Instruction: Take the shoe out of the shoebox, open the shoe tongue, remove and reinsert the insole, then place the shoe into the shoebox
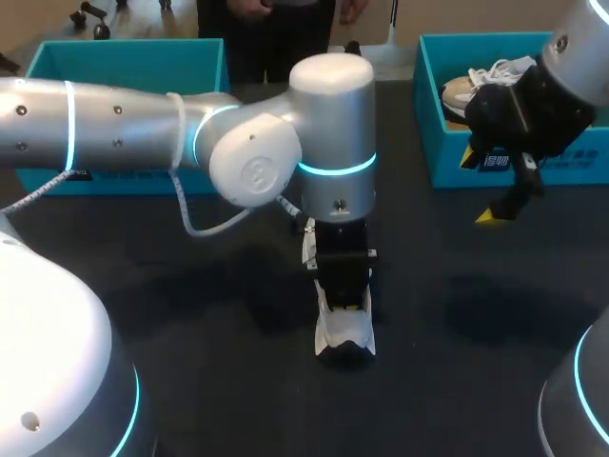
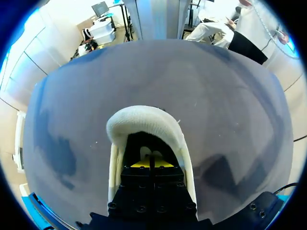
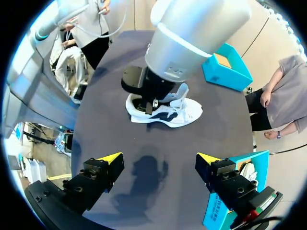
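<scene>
The dark table (image 1: 190, 314) takes up most of what I can see, and the white shoe (image 1: 344, 333) stands upright on its sole near the middle of it, out in the open.

The left arm (image 1: 143, 124) stretches in level from the side, bends at a fat elbow joint right above the shoe and drops its last link straight down onto it. The right arm (image 1: 580, 48) hangs high, behind the shoe and well off to its right, wrist tilted down toward the tabletop.

One blue shoebox (image 1: 124, 62) sits far back and to the left of the shoe. A second shoebox (image 1: 447, 143) sits far back and to its right, with another pale shoe (image 1: 476, 86) lying inside.

The left gripper (image 2: 151, 164) points down inside the shoe's opening, the padded white rim curving around ahead of it. Its yellow tips are pressed together with only a thin line between them. I can't tell whether anything is pinched there.

The right gripper (image 3: 159, 158) hovers above bare table, well apart from the shoe, fingers spread wide with nothing between them.
</scene>
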Tool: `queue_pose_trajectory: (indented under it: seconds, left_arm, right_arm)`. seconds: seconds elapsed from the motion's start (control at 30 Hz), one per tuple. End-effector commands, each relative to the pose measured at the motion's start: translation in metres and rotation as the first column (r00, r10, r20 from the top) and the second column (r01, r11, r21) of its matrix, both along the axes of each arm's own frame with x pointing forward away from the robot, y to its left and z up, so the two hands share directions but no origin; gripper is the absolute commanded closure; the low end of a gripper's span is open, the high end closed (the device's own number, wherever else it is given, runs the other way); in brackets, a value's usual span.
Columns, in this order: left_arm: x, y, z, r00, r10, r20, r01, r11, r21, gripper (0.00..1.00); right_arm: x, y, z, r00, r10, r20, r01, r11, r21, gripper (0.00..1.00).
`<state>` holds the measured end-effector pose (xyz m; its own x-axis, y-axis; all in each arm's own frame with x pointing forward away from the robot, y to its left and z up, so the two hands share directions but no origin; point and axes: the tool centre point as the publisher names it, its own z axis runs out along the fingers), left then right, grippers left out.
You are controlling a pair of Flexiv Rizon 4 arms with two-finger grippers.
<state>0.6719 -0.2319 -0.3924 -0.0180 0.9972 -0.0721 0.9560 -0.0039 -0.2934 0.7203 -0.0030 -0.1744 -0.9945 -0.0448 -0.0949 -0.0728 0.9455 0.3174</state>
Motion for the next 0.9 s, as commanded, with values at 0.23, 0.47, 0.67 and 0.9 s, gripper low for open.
queue_pose_trajectory:
  seconds: [0.23,0.47,0.67,0.9]
  left_arm:
    - [0.005,0.008,0.024,0.995,-0.007,0.098,0.01,1.0,-0.03,1.0]
    - [-0.005,0.004,0.019,0.998,-0.015,0.063,0.018,0.999,-0.034,1.0]
    - [-0.013,0.002,0.006,1.0,-0.016,0.013,0.017,1.0,-0.023,1.0]
    - [-0.013,0.0,-0.012,1.0,-0.006,0.019,0.006,1.0,-0.004,1.0]
  right_arm:
    - [0.001,0.002,-0.001,1.0,-0.001,-0.002,0.001,1.0,-0.003,0.0]
    - [0.001,0.002,-0.001,1.0,-0.001,-0.002,0.001,1.0,-0.003,0.0]
    - [0.001,0.002,-0.001,1.0,-0.001,-0.002,0.001,1.0,-0.003,0.0]
    - [0.001,0.002,-0.001,1.0,-0.001,-0.002,0.001,1.0,-0.003,0.0]
